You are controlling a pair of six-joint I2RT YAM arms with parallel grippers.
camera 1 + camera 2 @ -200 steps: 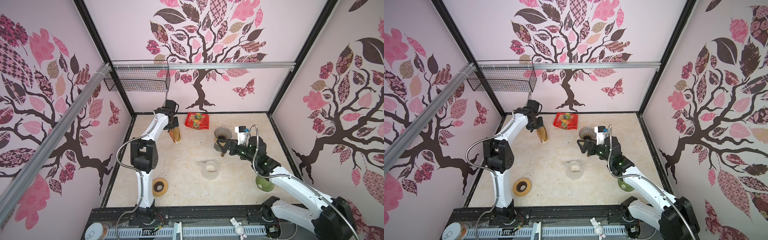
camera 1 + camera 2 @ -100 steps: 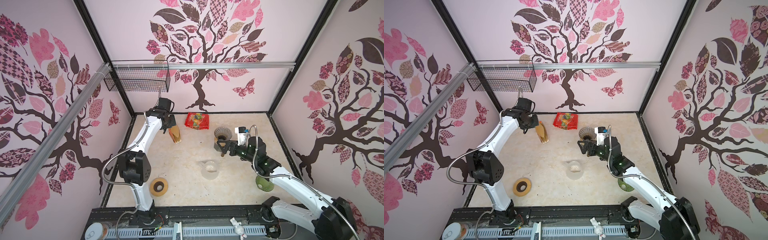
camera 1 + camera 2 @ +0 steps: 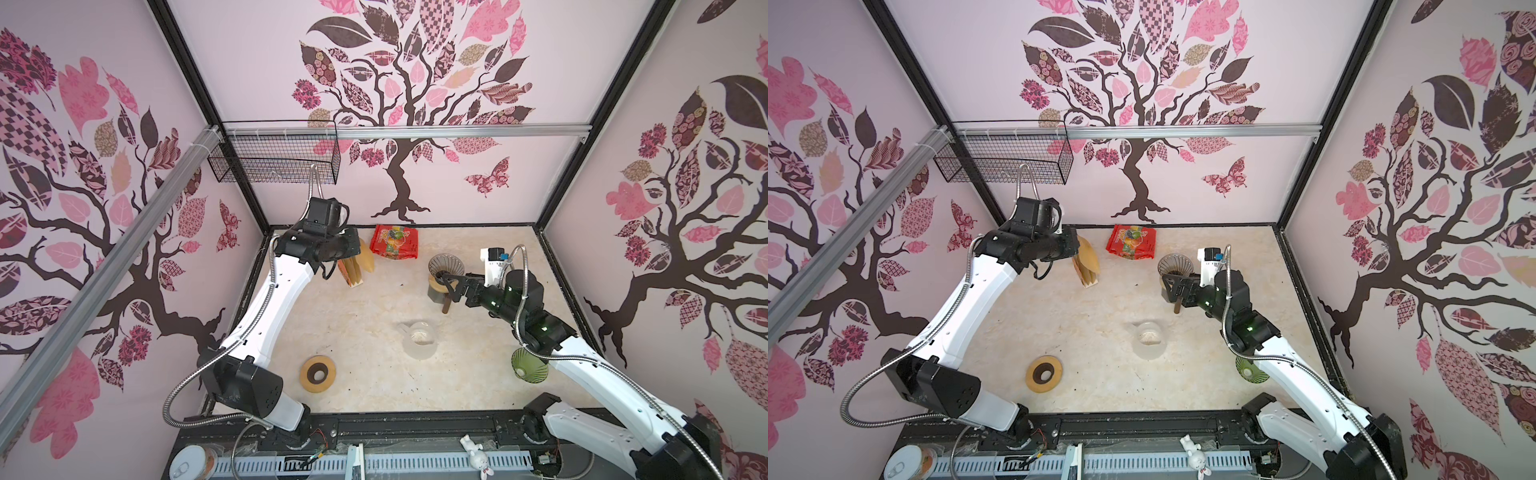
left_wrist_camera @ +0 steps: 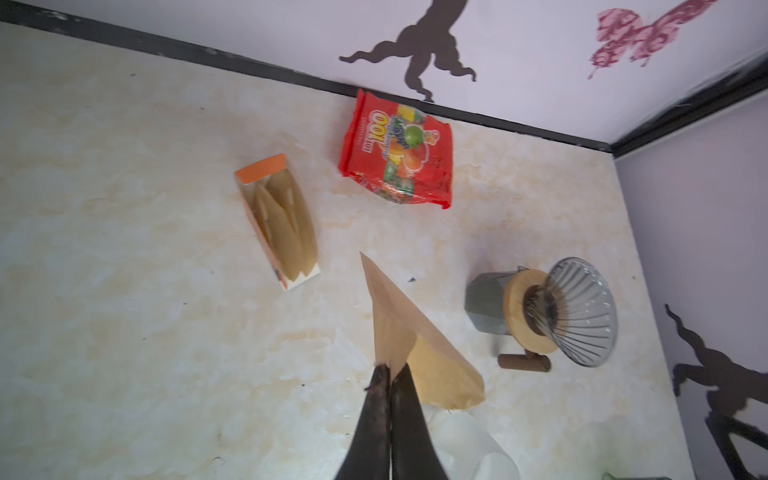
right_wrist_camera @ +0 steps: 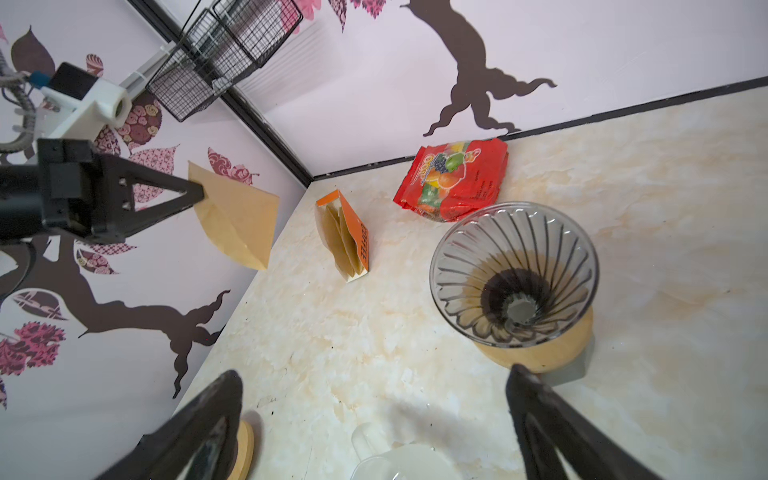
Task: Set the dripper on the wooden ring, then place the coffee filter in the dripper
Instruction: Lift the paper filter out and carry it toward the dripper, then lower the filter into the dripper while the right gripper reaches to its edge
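So, your left gripper [image 4: 390, 374] is pinched shut on one edge of the coffee filter [image 4: 411, 328], holding it in the air clear of the filter box [image 4: 276, 220] so the cone hangs free w/o dragging. Your right gripper [image 5: 374, 374] sits wide open & empty just beside the dripper [image 5: 515, 274], prob. to steady it. Dripper's upright on its wooden ring, empty, well apart from the filter.

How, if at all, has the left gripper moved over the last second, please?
Yes. The left gripper, shut on a coffee filter, has lifted off the filter box.
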